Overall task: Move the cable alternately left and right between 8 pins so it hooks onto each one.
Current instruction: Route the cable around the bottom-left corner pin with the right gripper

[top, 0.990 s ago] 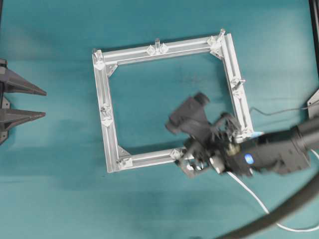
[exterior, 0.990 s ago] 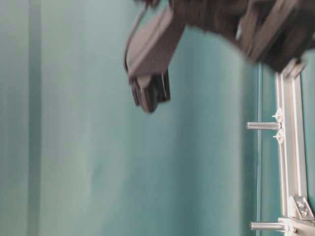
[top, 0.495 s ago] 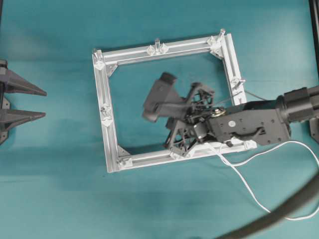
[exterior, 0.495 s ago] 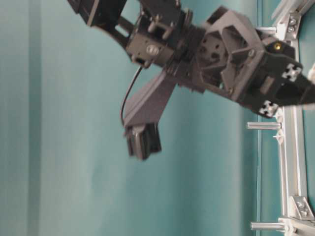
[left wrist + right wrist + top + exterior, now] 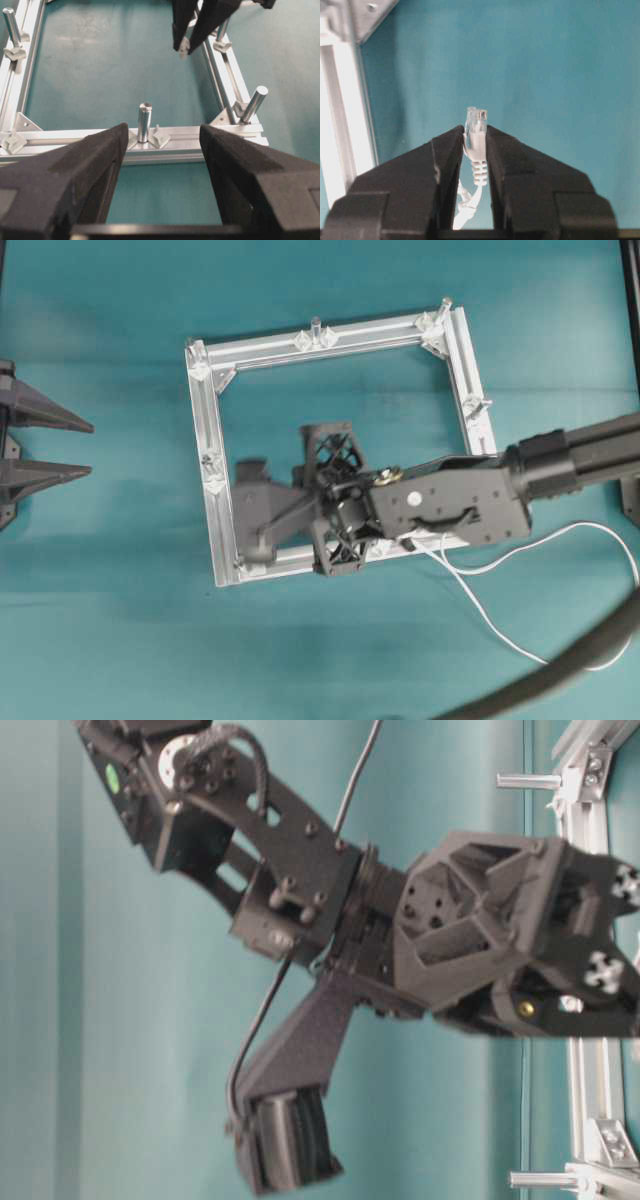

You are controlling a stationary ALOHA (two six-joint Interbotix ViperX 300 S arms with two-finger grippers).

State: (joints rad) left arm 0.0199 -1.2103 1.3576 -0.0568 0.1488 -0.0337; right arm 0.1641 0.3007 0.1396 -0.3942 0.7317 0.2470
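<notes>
The square silver frame (image 5: 205,420) lies mid-table with short pins (image 5: 315,326) standing on its bars. My right gripper (image 5: 290,528) has reached across to near the middle of the frame's bottom bar, just inside it. In the right wrist view it (image 5: 475,131) is shut on the cable's pale plug (image 5: 475,116), which pokes out past the fingertips. The white cable (image 5: 470,600) trails out from under the arm to the lower right. The arm hides whether it hooks any pin. My left gripper (image 5: 75,447) rests open at the left edge, facing a pin (image 5: 144,120).
A thick dark grey hose (image 5: 560,680) curves through the bottom right corner. The right arm (image 5: 480,940) hangs low over the frame's lower half. In the left wrist view the right gripper's fingertips (image 5: 181,46) hang near the bottom bar's middle pin (image 5: 221,30).
My right gripper has swept left from the frame's lower right corner, along the inside of the bottom bar, to near its middle, pulling the cable after it. The left gripper has not moved.
</notes>
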